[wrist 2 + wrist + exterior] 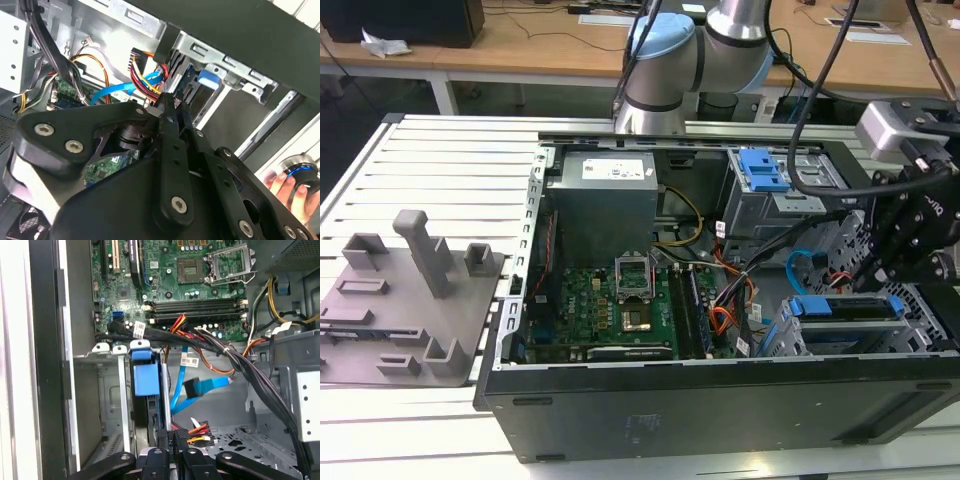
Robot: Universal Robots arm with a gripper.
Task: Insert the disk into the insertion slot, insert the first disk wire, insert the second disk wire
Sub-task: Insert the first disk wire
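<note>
Already, in the exterior view, the disk (842,306) sits in the insertion slot (782,342) toward the counter's (430,150) edge on the exterior view's right, with the gripper (888,262) close above. In the second wrist view, red-and-yellow wires (142,67) run beside it. In the first wrist view, it looks clamped on a black plug (179,434) near the disk. This is probably the first-wire step, which calls for squaring the plug to its port.

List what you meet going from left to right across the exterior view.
grey fixture plate → power supply → blue-latched bay → claw, seen in the first wrist view shut on a black wire plug.
</note>
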